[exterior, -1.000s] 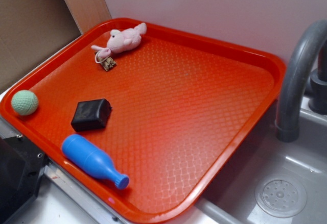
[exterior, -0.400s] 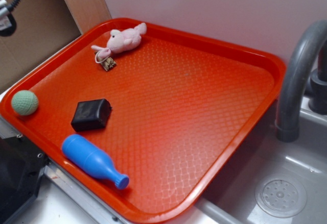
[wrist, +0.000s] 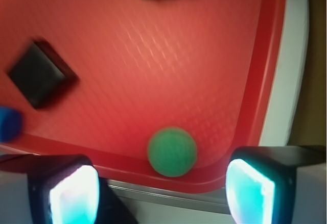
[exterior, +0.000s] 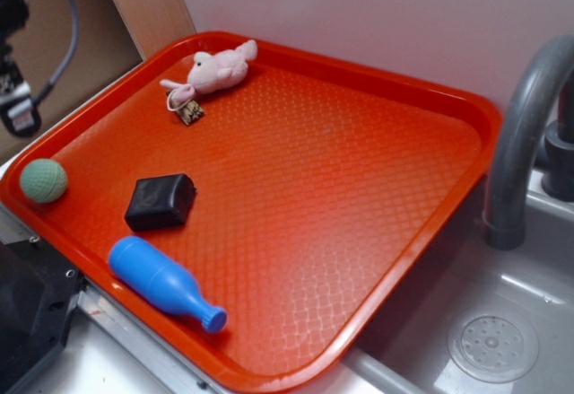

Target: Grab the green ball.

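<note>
In the exterior view, the green ball [exterior: 43,180] is seen in the red tray's [exterior: 395,89] nine-o'clock corner, apart from the black block [exterior: 160,202], blue bottle [exterior: 164,283] and pink plush [exterior: 215,68]. In the wrist view the end effector [wrist: 161,188] is shown, spread wide, with the ball [wrist: 172,151] framed between its fingers [wrist: 250,189], untouched.

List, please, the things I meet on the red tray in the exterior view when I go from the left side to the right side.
green ball → black block → blue bowling-pin-shaped bottle → pink plush toy, all on the red tray. The small brown item beside the plush toy overlaps the others in this order, so I leave it out.
</note>
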`<state>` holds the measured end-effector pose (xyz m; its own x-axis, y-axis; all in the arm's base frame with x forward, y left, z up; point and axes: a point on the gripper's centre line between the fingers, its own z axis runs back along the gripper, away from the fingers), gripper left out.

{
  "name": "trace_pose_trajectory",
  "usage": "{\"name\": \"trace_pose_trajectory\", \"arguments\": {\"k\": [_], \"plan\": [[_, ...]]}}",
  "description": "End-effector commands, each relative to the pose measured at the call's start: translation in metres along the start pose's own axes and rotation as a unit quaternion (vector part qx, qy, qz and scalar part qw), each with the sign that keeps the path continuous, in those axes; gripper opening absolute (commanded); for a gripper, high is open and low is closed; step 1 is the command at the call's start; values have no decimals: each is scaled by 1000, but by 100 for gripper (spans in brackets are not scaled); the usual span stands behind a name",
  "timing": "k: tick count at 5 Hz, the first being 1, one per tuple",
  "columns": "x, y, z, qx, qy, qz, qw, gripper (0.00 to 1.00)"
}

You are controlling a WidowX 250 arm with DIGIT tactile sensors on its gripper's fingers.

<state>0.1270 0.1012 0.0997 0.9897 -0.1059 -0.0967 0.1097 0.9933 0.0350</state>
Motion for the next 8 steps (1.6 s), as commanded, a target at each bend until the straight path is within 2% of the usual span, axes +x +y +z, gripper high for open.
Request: {"name": "trace_pose_trajectory", "arguments": {"k": [1, 2, 3, 5, 6, 7, 8], "plan": [[-9, 14, -48, 73, 19, -30, 997, 100], [-5, 13, -62, 109, 28, -25, 993, 0], [-2, 12, -60, 104, 8, -26, 994, 0], [7, 6, -53, 50, 13, -35, 998, 0], [28, -6, -4, 5, -21, 3, 1000, 0], [47, -26, 53, -35, -95, 94, 990, 0], [59, -47, 109, -35, -163, 174, 970, 0]]}}
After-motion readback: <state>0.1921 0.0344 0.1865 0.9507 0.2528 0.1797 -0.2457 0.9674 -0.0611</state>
